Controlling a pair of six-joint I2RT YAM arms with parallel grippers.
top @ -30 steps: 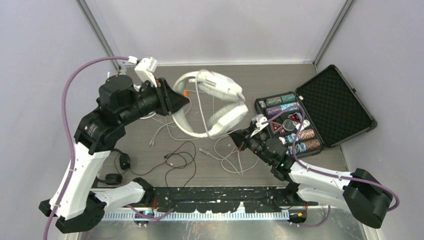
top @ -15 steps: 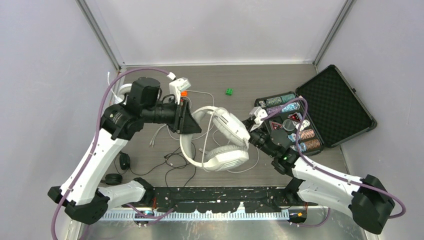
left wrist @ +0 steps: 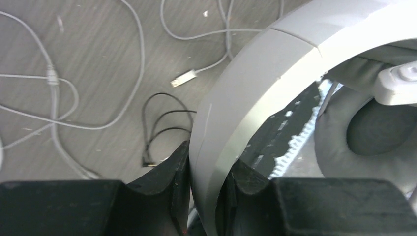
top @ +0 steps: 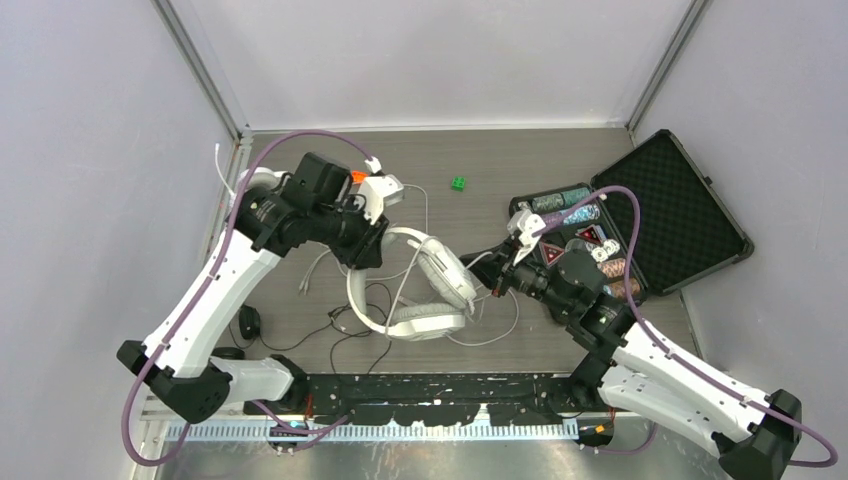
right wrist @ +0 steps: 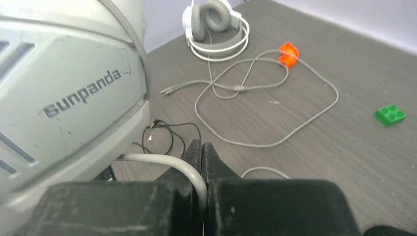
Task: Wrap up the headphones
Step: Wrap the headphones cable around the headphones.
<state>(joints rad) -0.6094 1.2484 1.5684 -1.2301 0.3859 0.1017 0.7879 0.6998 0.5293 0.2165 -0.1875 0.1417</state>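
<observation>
My left gripper [top: 372, 250] is shut on the headband of a white over-ear headset [top: 425, 292] and holds it above the table's middle. In the left wrist view the fingers [left wrist: 169, 169] clamp the band [left wrist: 255, 88], and a padded cup [left wrist: 373, 132] shows to the right. My right gripper [top: 497, 283] is shut on this headset's thin white cord [right wrist: 162, 160], right beside the "sunpanda" cup [right wrist: 74, 98]. A second white headset [right wrist: 216, 24] lies at the far left. A small black pair [top: 245, 325] lies near left, and its black cord [top: 360, 320] trails under the held headset.
An open black foam-lined case [top: 665, 205] of chips stands at the right. A green piece [top: 458, 183] and an orange piece [top: 357, 177] lie at the back. Loose white cords [right wrist: 275, 98] sprawl across the table's middle.
My left arm has lowered the white headset over the middle of the table and turned it. My right gripper has kept hold of the cord and has risen slightly.
</observation>
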